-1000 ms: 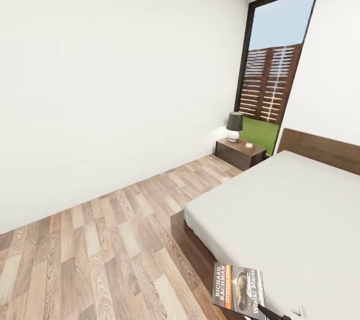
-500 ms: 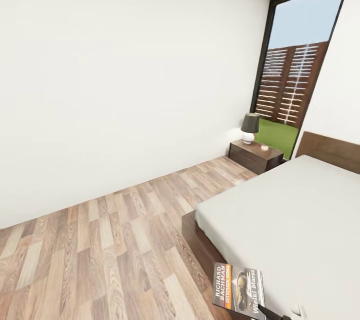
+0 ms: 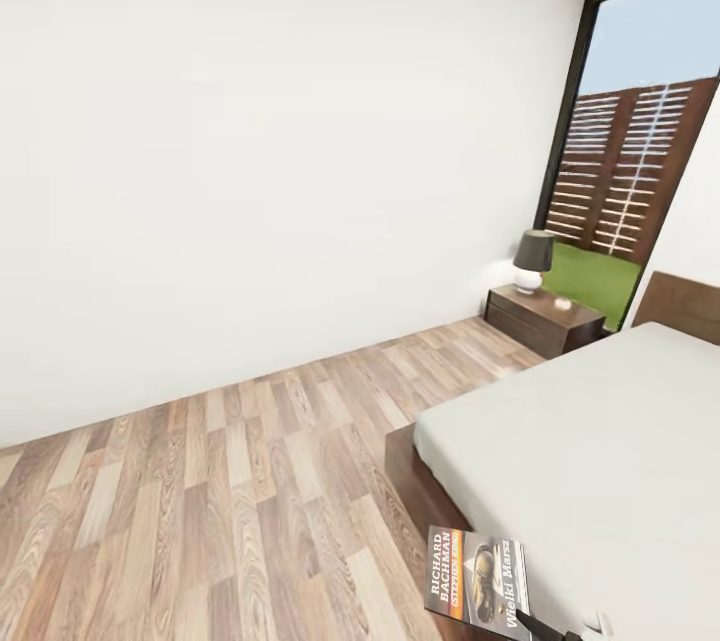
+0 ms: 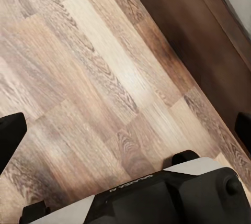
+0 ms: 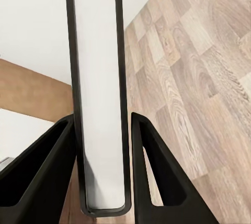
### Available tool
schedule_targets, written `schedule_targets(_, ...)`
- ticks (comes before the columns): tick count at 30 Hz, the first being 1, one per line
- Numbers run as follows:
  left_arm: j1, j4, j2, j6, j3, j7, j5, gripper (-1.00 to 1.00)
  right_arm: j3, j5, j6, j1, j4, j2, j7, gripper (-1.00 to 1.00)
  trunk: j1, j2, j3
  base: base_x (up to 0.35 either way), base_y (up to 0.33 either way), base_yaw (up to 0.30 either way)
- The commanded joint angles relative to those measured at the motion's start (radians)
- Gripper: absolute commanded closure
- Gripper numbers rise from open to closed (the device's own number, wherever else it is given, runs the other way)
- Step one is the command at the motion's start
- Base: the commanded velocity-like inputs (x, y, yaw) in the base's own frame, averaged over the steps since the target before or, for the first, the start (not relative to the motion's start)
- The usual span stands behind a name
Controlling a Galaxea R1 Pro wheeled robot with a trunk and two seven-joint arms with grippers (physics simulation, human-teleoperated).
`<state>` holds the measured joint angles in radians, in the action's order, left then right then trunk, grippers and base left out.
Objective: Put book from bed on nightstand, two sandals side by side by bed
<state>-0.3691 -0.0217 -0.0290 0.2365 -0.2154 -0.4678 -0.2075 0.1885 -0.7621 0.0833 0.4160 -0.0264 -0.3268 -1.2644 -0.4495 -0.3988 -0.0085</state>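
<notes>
Looking down from the head view, we saw the book [image 3: 478, 581] held up at the lower edge of the picture, its dark cover with white lettering facing us, in front of the near corner of the bed [image 3: 590, 441]. Our right gripper [image 5: 102, 182] was mostly cut off there, only a dark tip showing under the book. In the right wrist view its two black fingers [image 5: 157, 177] pressed against either side of the book [image 5: 97, 88], seen edge-on as a pale strip of pages between dark covers.

Our left gripper [image 4: 125, 135] hung over the wood-plank floor [image 4: 89, 77] beside the bed's dark frame [image 4: 209, 41]; its fingers stood wide apart at the picture's edges, holding nothing.

Far off, beside the headboard, stood the nightstand [image 3: 545, 319] with a lamp [image 3: 531, 261] and a small pale thing too tiny to make out. The window [image 3: 640, 151] was cut off on the right.
</notes>
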Motion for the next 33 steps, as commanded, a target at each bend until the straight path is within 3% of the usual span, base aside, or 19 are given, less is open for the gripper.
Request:
schedule_targets(1,-0.001,0.001,0.000,0.004,-0.009,-0.002,-0.010,-1.00,0.008,-0.006,0.009,0.001,-0.003,0.000,-0.003,1.00,0.000,-0.001,-0.001,0.000,0.000,0.199)
schedule_targets(33,-0.001,0.001,0.000,0.004,-0.009,-0.002,-0.011,-1.00,0.008,-0.006,0.009,0.001,-0.003,0.000,-0.003,1.00,0.000,-0.001,-0.001,0.000,0.000,0.199)
